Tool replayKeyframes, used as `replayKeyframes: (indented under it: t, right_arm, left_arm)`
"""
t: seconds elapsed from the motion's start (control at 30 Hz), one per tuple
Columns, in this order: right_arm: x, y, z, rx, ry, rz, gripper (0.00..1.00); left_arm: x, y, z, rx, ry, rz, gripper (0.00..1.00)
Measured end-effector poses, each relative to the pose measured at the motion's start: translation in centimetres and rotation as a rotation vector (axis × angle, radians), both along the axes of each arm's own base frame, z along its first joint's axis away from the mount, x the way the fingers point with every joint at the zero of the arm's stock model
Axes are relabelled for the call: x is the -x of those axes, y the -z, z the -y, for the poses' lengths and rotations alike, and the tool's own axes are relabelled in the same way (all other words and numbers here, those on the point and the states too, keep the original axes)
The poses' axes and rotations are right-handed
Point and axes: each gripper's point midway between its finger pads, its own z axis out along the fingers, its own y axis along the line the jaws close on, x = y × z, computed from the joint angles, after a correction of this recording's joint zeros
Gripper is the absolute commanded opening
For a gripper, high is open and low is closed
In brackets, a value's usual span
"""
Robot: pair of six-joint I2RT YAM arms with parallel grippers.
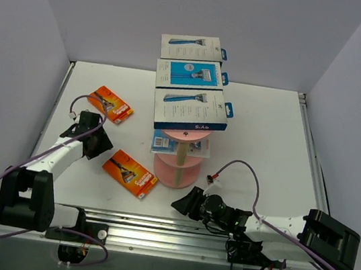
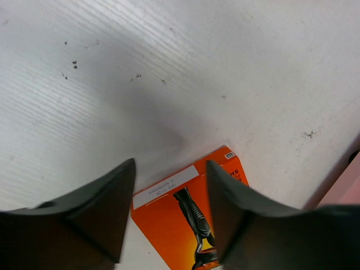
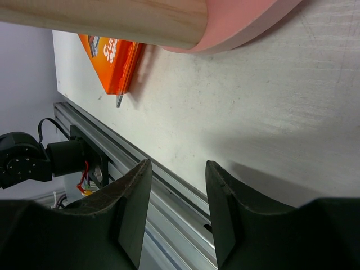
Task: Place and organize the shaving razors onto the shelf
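Pink three-tier plastic shelf (image 1: 176,170) with beige wooden central post (image 1: 181,151) stood mid-table on the white table (image 1: 268,141). Three white-and-blue cardboard razor boxes (image 1: 191,109) lay flat on the top tier, in a row running from near to far, overhanging its edges. One clear blister pack with blue card insert (image 1: 164,143) lay on the middle tier, behind the post.

Two razor packs were off the shelf, both flat on the table to its left: the far orange blister card (image 1: 112,104) and the near orange blister card (image 1: 130,173), well apart.

Left gripper (image 1: 98,143) hung between those two cards, released, fingers (image 2: 107,208) spread and holding nothing. Its wrist view showed an orange card lying beneath the gap; which of the two, could not tell. Contact with the card could not be judged.

Right gripper (image 1: 188,203) sat low, near the shelf base and beside the aluminium rail (image 1: 173,229) at the near table edge. It was released too, with bare table showing between the fingers (image 3: 129,214). Its wrist view took in the shelf's pink rim (image 3: 242,22), with an orange card beyond.
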Motion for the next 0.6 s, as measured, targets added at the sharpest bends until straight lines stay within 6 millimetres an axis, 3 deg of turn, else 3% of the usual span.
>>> replayKeyframes:
  t: [0.13,0.33,0.53,0.6]
  right_arm:
    - [0.0,0.0,0.0,-0.003,0.003,-0.002,0.39]
    - [-0.1,-0.6,-0.1,-0.021,0.007,0.008,0.39]
    - [-0.3,-1.4,-0.1,-0.044,0.013,0.022,0.39]
    - [-0.3,-1.5,-0.1,-0.046,0.013,0.023,0.39]
  left_arm:
    - [-0.1,0.7,0.1,0.008,-0.004,-0.037,0.32]
    - [0.2,1.7,0.3,0.014,-0.001,-0.081,0.22]
    - [0.5,2.5,0.6,0.030,0.005,-0.109,0.03]
    - [0.7,3.0,0.8,0.038,0.010,-0.130,0.02]
